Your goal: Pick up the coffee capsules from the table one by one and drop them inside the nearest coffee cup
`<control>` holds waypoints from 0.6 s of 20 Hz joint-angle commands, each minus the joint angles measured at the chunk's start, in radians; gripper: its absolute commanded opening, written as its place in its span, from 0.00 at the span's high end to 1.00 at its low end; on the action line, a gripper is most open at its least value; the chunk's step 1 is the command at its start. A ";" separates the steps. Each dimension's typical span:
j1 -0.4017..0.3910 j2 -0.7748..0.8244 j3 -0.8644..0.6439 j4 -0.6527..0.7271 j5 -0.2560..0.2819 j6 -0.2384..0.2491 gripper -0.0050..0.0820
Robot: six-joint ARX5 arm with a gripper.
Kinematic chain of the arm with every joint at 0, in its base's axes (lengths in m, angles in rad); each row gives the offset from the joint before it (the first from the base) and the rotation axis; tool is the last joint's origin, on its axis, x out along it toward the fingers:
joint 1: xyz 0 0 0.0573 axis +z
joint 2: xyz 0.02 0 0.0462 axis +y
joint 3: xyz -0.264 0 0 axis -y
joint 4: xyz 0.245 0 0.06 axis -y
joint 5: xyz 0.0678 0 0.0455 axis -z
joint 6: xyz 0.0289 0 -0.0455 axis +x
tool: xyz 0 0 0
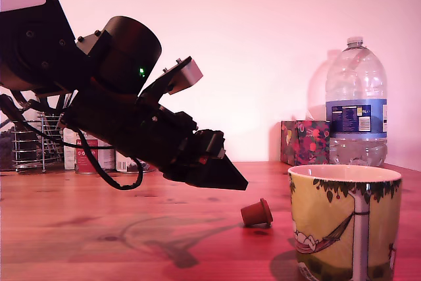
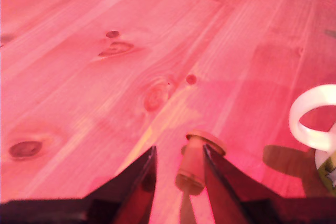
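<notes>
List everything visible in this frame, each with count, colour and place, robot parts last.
coffee capsule: one, reddish-brown, lying on its side on the table, between gripper and mug.
coffee cup: one, yellow with green leaves, exterior view's lower right.
table: one, reddish-brown wood with knots.
water bottle: one, clear with blue label, behind the cup.
patterned box: one, red and green floral, beside the bottle.
tin cans: at least two, exterior view's left, behind the arm.
wire rack: one, metal, far left.
gripper: one, black, open, above the table, aimed at the capsule.
</notes>
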 commanded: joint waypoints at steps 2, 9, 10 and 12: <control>-0.002 -0.013 -0.008 -0.005 -0.004 -0.014 0.69; -0.021 -0.007 -0.008 -0.005 -0.005 -0.014 0.69; -0.021 -0.007 -0.007 -0.005 -0.005 -0.014 0.69; -0.021 -0.007 -0.008 -0.009 -0.005 -0.017 0.69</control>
